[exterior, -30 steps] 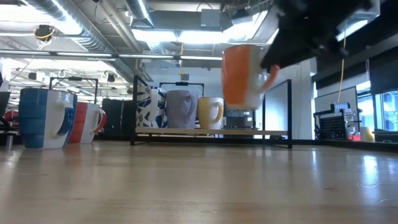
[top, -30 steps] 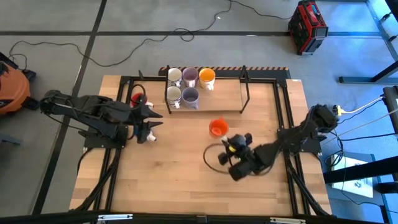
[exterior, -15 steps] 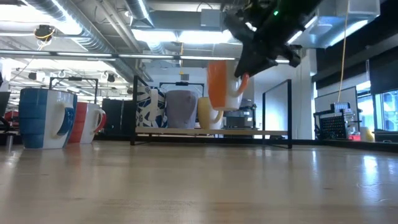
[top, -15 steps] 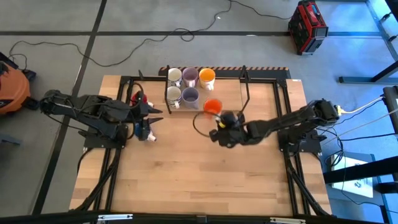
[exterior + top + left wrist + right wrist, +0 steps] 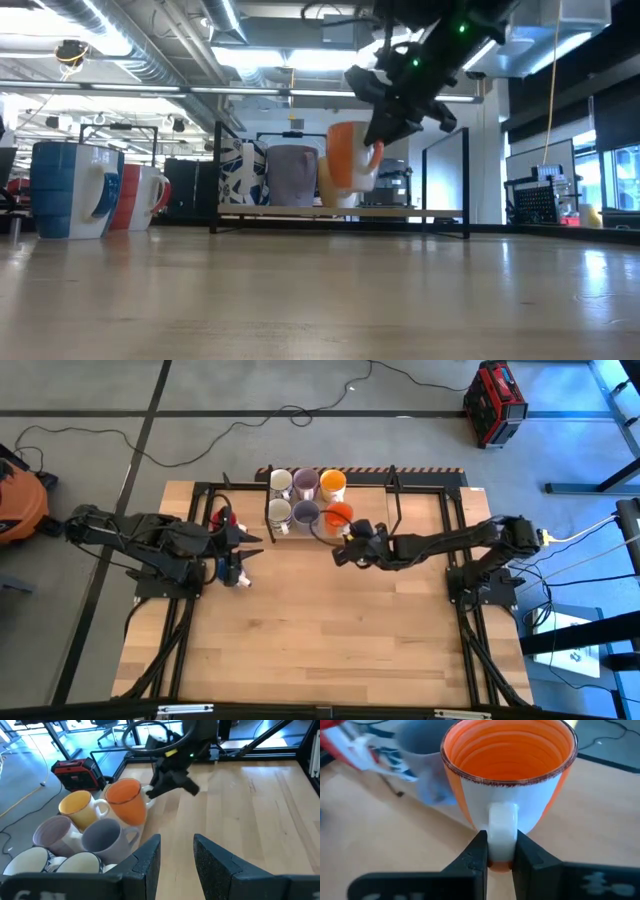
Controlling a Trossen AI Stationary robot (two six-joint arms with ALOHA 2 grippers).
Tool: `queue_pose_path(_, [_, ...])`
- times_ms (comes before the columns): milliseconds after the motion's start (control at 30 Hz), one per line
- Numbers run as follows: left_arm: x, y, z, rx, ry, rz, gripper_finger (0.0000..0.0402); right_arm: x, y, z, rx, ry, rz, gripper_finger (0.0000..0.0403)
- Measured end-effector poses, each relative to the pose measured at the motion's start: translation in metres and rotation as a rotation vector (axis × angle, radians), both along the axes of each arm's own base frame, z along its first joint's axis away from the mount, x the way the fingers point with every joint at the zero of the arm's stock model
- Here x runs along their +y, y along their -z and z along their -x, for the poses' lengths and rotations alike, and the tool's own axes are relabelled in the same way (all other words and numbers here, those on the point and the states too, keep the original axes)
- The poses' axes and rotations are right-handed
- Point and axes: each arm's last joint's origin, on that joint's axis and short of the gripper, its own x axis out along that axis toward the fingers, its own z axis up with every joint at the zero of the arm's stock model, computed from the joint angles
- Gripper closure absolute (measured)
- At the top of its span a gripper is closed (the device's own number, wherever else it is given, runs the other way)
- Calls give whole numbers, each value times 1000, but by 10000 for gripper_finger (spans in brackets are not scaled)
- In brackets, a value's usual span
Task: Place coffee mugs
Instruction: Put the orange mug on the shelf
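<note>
Moved to rack: orange mug (image 5: pixel 339 513) | right tool (image 5: pixel 352 550) outstretched, gripping handle

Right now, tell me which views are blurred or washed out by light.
Right wrist view: orange mug sharp, the mugs behind it smeared. Low view: ceiling lights glare, right gripper a dark silhouette. Left wrist view: its own fingers soft. High view: evenly lit.

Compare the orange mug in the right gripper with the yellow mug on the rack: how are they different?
The orange mug is a deeper orange; the yellow mug is paler. The orange mug is clamped by its handle in the right gripper and looks lifted above the rack; the yellow mug stands free on it. The orange mug sits in the front row, the yellow one behind. Both are upright, round, handled.
</note>
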Motion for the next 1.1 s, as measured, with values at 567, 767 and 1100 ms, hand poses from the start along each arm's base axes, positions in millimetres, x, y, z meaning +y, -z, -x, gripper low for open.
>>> queue_pose_path(567, [0, 1, -2, 7, 2, -5, 292, -16, 20, -2, 51, -74, 10, 369])
queue_pose_path(767, [0, 0, -2, -9, 1, 0, 292, -24, 26, -7, 37, -79, -4, 369])
queue_pose_path(1100, [-1, -1, -3, -17, 0, 3, 292, -35, 26, -7, 33, -79, -4, 369])
